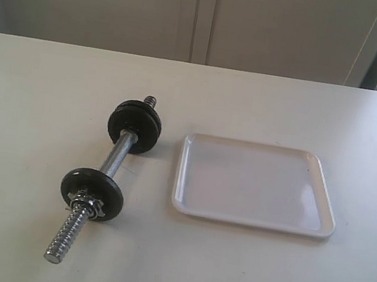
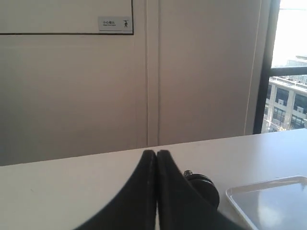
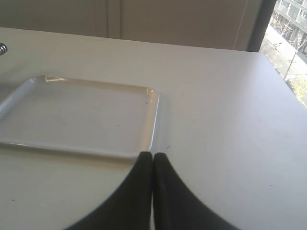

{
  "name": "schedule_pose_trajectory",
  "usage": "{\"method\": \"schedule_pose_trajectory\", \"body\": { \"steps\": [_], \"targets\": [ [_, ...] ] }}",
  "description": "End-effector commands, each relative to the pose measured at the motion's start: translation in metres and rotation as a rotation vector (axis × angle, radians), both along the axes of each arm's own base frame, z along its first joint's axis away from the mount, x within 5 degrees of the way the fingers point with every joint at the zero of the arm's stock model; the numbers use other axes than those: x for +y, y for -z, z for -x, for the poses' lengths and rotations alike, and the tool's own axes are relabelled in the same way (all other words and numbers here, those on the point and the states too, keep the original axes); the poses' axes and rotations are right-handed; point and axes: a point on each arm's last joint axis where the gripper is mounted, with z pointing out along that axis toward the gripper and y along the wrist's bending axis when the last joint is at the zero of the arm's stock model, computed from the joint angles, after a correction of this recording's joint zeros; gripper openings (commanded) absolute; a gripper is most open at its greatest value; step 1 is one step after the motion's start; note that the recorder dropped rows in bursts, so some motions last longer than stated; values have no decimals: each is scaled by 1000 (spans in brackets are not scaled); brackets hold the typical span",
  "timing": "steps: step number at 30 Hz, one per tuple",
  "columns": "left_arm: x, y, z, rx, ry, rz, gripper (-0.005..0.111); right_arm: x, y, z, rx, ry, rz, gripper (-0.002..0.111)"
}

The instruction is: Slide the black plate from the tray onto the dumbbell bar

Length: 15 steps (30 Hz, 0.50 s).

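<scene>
My left end effector (image 2: 156, 155) and right end effector (image 3: 152, 155) were both pinched shut, empty. The glossy white tray (image 3: 156, 120) just ahead of my right one held nothing. A black plate (image 1: 91, 193) sat on the threaded chrome dumbbell bar (image 1: 119, 155) nearer my left, behind a silver star nut (image 1: 87, 205). It looked dense, rigid and matte; I'd grip its raised rim.

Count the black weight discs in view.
2. The far disc sits at the far end of the dumbbell bar; the near disc sits by the star nut. None lies in the tray. The far disc looks thick, so another may hide there.
</scene>
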Motion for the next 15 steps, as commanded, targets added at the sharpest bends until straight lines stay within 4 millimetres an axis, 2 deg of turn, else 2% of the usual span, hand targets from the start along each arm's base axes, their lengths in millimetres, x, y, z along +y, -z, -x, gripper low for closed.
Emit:
{"method": "schedule_pose_trajectory", "body": {
  "steps": [1,12,15],
  "targets": [
    [2,14,-7,-4,-25,66,0,0,1,0,-3,-4,4,0],
    [3,21,-12,18,-29,187,0,0,1,0,-3,-4,4,0],
    [2,32,-16,55,-26,233,0,0,1,0,-3,-4,4,0]
  ]
}}
